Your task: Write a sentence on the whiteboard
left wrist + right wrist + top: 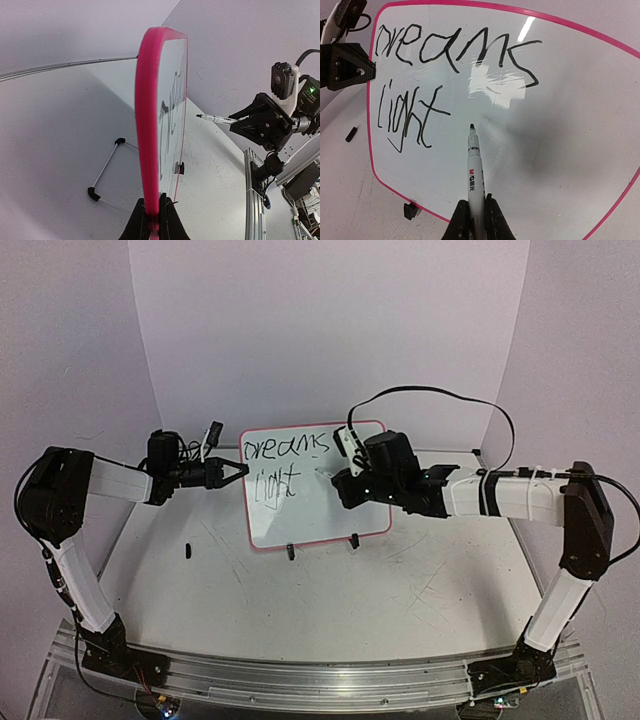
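Observation:
The whiteboard (330, 502) stands upright on the table, pink-framed, with the sentence (285, 448) in black marker reading "dreams" over "light" (407, 117). My left gripper (238, 471) is shut on the whiteboard's left edge (150, 150), seen edge-on in the left wrist view. My right gripper (476, 212) is shut on a white marker (475, 170) with its cap off. The marker's black tip (472, 126) points at bare board to the right of "light"; the left wrist view shows the tip (199, 116) a short gap off the surface.
Two black clip feet (290, 552) hold the whiteboard's bottom edge. A wire stand (102, 172) lies on the table behind the board. A small black piece (187, 549) lies left of the board. Purple walls close in the back and sides.

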`<action>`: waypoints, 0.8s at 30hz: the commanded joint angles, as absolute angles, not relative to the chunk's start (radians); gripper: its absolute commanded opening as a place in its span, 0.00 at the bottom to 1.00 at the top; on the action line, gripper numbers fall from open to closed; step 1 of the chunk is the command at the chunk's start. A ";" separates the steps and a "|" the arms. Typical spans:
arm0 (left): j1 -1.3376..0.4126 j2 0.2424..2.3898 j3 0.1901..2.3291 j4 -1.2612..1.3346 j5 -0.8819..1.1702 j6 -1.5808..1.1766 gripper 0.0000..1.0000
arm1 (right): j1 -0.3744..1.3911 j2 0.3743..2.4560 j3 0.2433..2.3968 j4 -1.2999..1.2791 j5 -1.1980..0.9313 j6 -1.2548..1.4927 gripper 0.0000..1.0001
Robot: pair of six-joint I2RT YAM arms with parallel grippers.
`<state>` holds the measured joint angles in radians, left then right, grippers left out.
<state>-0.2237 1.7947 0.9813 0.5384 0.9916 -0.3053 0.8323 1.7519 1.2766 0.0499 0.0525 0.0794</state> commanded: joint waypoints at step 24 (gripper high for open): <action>-0.230 1.790 1.009 0.501 0.899 -0.220 0.00 | 0.817 1.810 1.359 0.069 0.008 0.078 0.00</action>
<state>-0.2226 1.7947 0.9817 0.5232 0.9913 -0.2874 0.8192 1.7831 1.3035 0.0512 0.0135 0.0815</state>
